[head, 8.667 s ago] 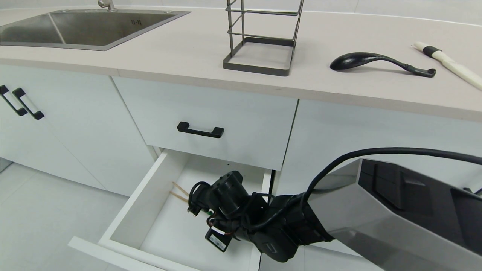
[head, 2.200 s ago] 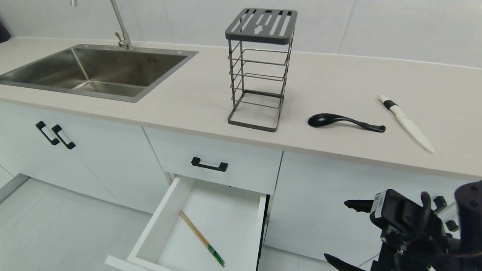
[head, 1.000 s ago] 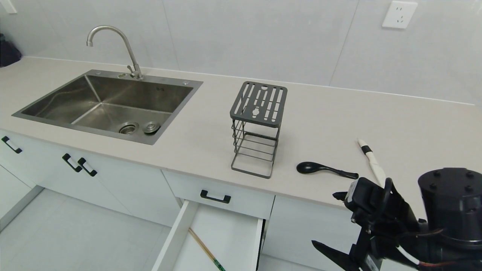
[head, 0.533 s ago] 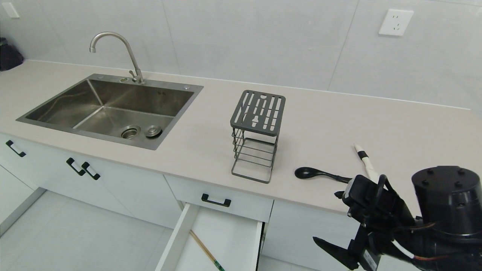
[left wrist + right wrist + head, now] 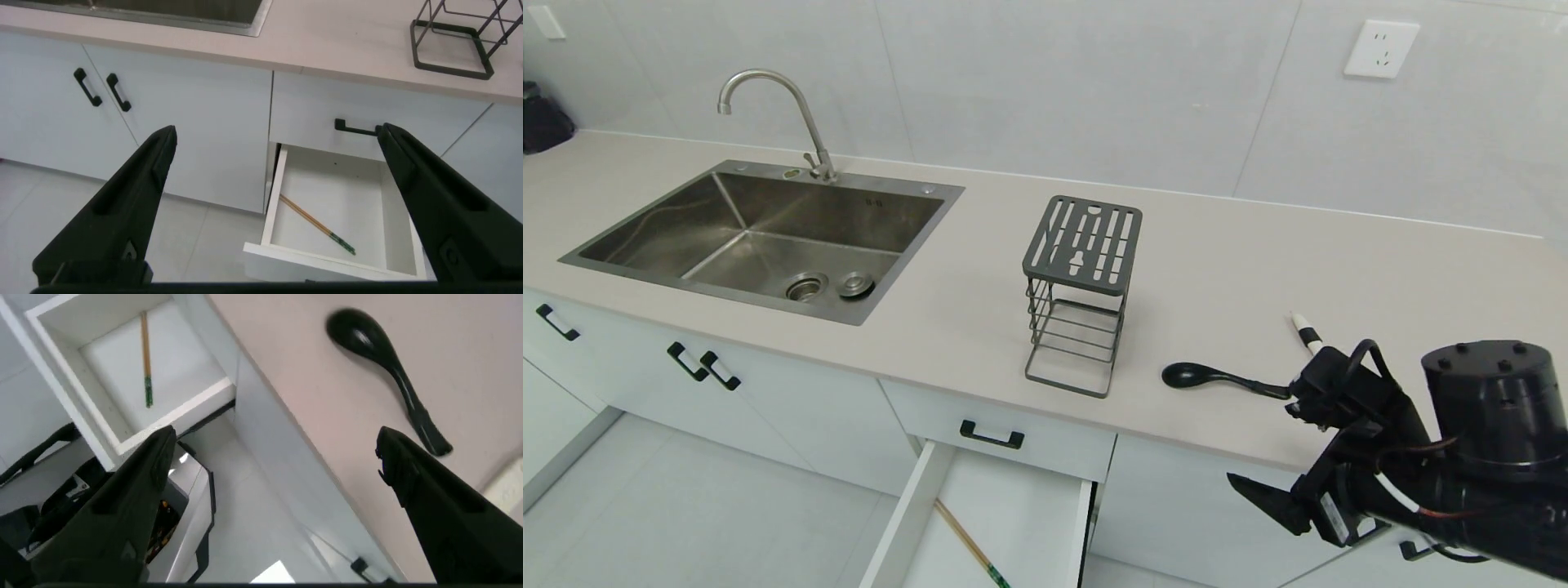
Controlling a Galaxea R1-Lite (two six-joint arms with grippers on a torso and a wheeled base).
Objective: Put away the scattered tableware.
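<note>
A pale counter [image 5: 1217,261] runs along a grey tiled wall [image 5: 1094,90], with white cabinets under it and a light floor [image 5: 686,506] below. The right gripper [image 5: 1262,441] hangs at the counter's front edge, its jaws spread wide and holding nothing. The spoon [image 5: 1217,377] lies flat on the counter just beyond its upper finger, bowl pointing away to the robot's left. The knife [image 5: 1304,331] lies just behind that finger, its near end hidden by the wrist. In the right wrist view the spoon [image 5: 384,363] sits ahead of the spread gripper [image 5: 276,437]. The open drawer [image 5: 176,412] shows off to one side and lower, with the chopsticks [image 5: 145,363] in it. The left gripper [image 5: 278,131] hangs in front of the cabinets, jaws also spread and empty. The drawer [image 5: 270,204] lies below, framed between its two fingers, the chopsticks [image 5: 315,224] slanting across its floor. Well off to the left of the right jaws stand the rack [image 5: 1082,245] and, farther still, the sink [image 5: 727,299]. Counted: one sink, one tap [image 5: 805,122], one rack, one spoon, one knife, one socket [image 5: 1380,37] and one open drawer. There is also one shut drawer [image 5: 1045,425] above it and five door handles [image 5: 703,367].
</note>
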